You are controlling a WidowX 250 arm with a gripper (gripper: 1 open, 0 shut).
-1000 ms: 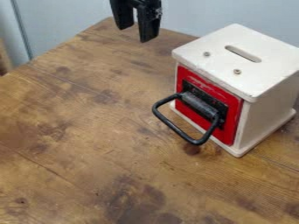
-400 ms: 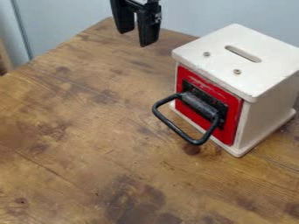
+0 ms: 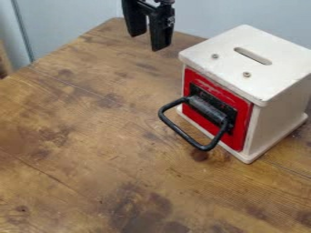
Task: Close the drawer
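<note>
Presently, the gripper is seen hanging above the far edge of the wooden table, near the far corner, with its dark fingers pointing down. Nothing is held between them; the jaws are parted, as a gap is seen between the fingers in this view.

The drawer is located toward the right edge of the tabletop, set in a pale wooden housing with a slot on top. Its red front panel is seen standing slightly proud of the housing face, by an amount that cannot be judged. A black plate is fixed on the panel, and the large black loop handle projects from it toward the table centre, its outer bar low over the wood.

The gripper and the housing are recorded as apart, with open air between them. Bare tabletop is noted across the whole left and near portions, from the handle out to the left and near edges. A pale wall stands behind the far edge. The housing's right corner sits close to the right edge.
</note>
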